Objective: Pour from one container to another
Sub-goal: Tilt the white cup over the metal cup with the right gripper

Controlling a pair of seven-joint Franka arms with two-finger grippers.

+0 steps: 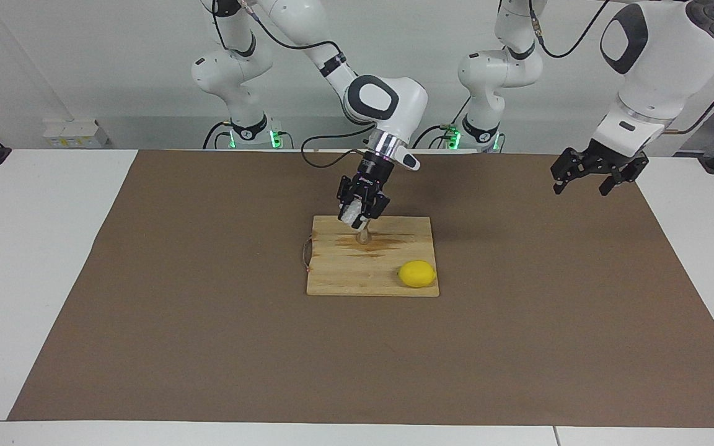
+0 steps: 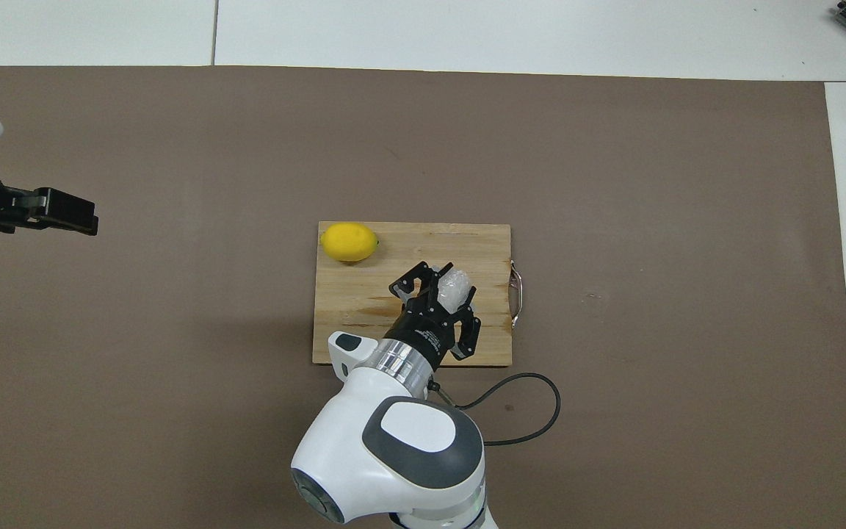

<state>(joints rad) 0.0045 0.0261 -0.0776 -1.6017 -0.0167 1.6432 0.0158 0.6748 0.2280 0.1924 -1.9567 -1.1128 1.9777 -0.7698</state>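
My right gripper (image 1: pixel 357 217) is shut on the small clear textured glass cup (image 1: pixel 350 213) and holds it tilted just above the metal jigger (image 1: pixel 363 236). The jigger stands on the wooden cutting board (image 1: pixel 344 272), on its part nearer the robots. In the overhead view the cup (image 2: pixel 455 288) shows between the right gripper's fingers (image 2: pixel 410 278), and the gripper (image 2: pixel 441 288) hides the jigger. My left gripper (image 1: pixel 583 183) is open and empty, waiting in the air over the brown mat at the left arm's end of the table; it also shows in the overhead view (image 2: pixel 63 211).
A yellow lemon (image 1: pixel 418 274) lies on the board's corner farther from the robots, toward the left arm's end, and shows in the overhead view (image 2: pixel 349 242). A darker stain (image 1: pixel 388 243) marks the board beside the jigger. A brown mat (image 1: pixel 177 310) covers the table.
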